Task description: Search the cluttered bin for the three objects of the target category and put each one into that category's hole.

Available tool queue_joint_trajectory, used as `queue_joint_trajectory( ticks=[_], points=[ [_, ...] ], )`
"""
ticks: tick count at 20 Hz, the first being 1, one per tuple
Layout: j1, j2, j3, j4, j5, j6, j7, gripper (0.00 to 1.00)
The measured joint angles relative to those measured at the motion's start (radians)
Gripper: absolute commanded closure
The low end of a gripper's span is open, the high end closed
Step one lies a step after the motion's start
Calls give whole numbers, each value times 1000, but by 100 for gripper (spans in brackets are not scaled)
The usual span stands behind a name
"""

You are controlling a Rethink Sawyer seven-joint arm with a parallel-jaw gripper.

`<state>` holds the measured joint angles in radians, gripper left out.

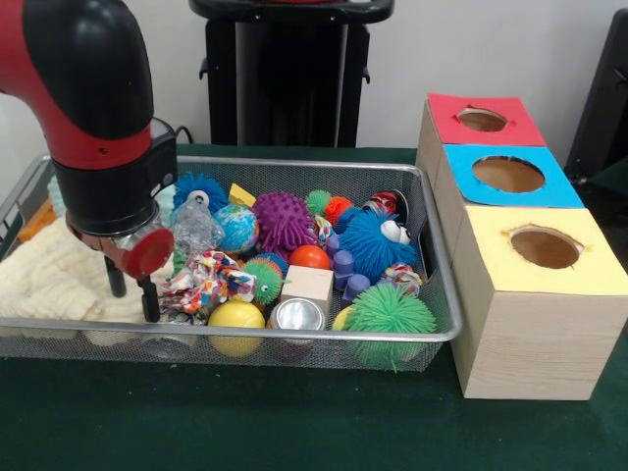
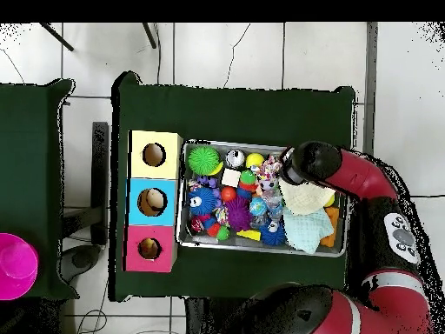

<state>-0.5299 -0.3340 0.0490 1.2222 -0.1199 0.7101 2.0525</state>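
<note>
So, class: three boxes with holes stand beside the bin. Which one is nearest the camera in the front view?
The yellow-topped box. The blue-topped box sits behind it, and the red-topped box is farthest back.

Table covered in dark green cloth. Pale wall behind it. Floor of light tiles with dark joints. Second green-covered table alongside, bearing a pink round object
</note>
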Motion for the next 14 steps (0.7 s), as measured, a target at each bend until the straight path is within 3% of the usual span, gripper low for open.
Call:
queue_joint_trajectory(
  ticks=[8, 14],
  points=[
    [-6, -8, -10, -6, -6, 0, 0, 0],
    [-12, -14, -48, -20, -53, 0, 0, 0]
  ],
)
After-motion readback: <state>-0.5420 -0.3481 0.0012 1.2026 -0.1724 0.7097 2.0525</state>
